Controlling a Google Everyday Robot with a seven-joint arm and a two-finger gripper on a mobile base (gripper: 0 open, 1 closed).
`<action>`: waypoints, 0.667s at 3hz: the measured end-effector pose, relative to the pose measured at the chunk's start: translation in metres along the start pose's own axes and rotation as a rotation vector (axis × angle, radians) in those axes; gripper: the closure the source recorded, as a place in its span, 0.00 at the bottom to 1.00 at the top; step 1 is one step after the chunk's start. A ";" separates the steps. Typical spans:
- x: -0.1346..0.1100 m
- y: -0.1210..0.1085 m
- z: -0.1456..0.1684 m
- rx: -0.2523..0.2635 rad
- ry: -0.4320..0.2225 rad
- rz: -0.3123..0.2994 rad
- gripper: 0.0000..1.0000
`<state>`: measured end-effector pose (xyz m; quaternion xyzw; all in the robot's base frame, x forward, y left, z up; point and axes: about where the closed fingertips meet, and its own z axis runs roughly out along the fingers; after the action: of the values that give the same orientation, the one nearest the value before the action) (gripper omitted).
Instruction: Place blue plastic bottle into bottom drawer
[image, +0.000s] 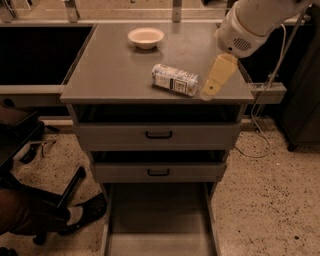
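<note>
Speckled terrazzo floor (270, 200) surrounds a grey cabinet (110, 70) under dim warm light.

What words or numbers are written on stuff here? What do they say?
bottle, lying on the cabinet top: dark print on its label, too blurred to read.
bowl: no writing seen.
gripper, just right of the bottle at the top's front edge: no writing seen.
Nothing here can be read.

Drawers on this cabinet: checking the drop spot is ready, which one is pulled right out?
The bottom drawer, floor exposed; the two upper drawers show only fronts. The gripper hovers beside the blue plastic bottle on top.
</note>
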<state>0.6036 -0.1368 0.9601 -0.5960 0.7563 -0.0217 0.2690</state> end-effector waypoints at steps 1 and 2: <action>-0.020 -0.023 0.039 -0.018 -0.093 0.022 0.00; -0.031 -0.045 0.073 -0.046 -0.161 0.053 0.00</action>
<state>0.6793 -0.1000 0.9258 -0.5817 0.7480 0.0506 0.3157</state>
